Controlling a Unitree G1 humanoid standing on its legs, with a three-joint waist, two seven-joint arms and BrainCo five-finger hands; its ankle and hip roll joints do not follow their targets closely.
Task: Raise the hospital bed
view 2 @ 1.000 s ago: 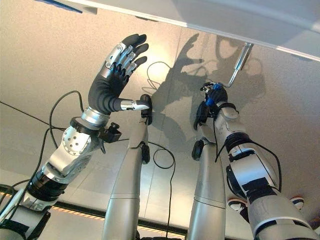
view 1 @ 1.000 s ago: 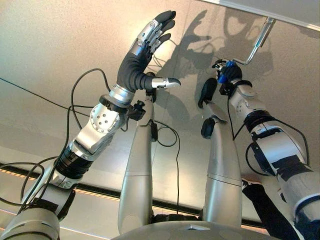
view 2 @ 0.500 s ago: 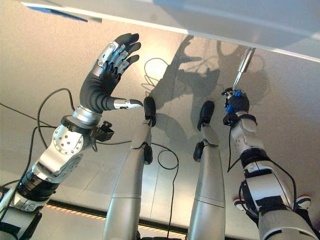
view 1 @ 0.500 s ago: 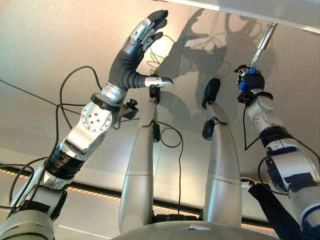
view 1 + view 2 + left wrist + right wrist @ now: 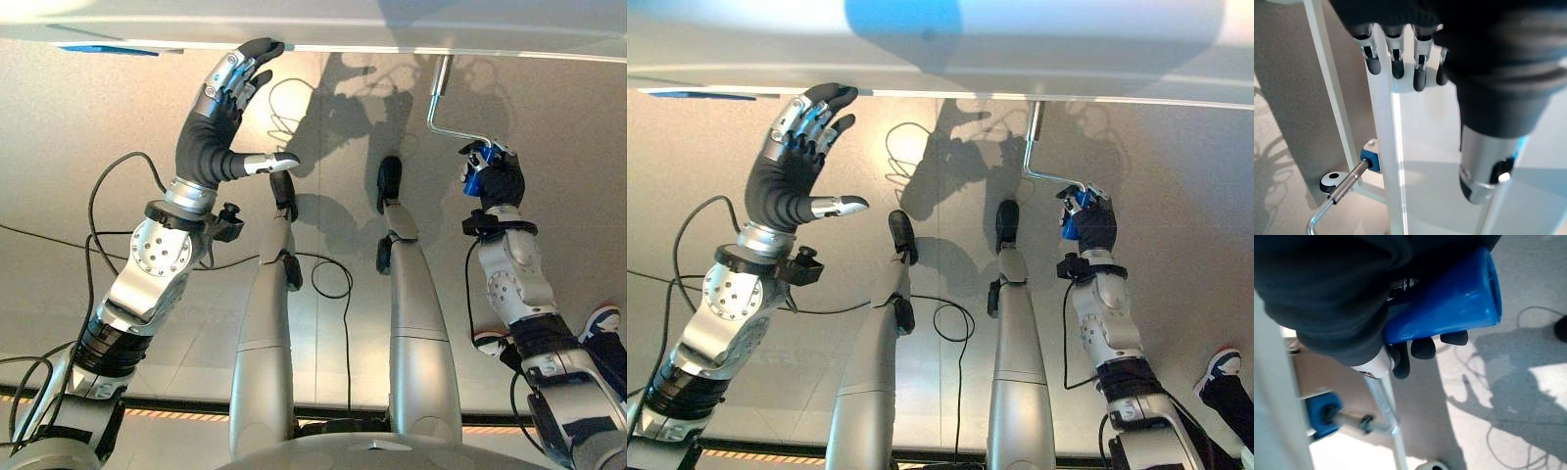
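The white hospital bed frame (image 5: 392,24) runs along the far edge. From under it a bent metal crank rod (image 5: 438,93) comes down to a blue handle (image 5: 1449,303). My right hand (image 5: 498,181) is shut on that handle, fingers (image 5: 1422,347) curled round it. In the right wrist view the crank rod (image 5: 1383,406) leads to a blue mount (image 5: 1322,413) on the frame. My left hand (image 5: 217,113) is open and raised, its straight fingers (image 5: 1397,61) above the bed's white rail (image 5: 1386,147). The left wrist view also shows the crank shaft (image 5: 1344,183) below that rail.
Pale speckled floor lies under the bed and behind both arms. A person's shoe (image 5: 598,318) stands at the lower right, near my right arm. An orange-striped line (image 5: 176,413) crosses the floor close to me.
My right hand has swung the blue handle round from left of the crank shaft to right of it. My left hand has risen slightly, its fingertips still clear of the bed's edge. The camera has shifted.
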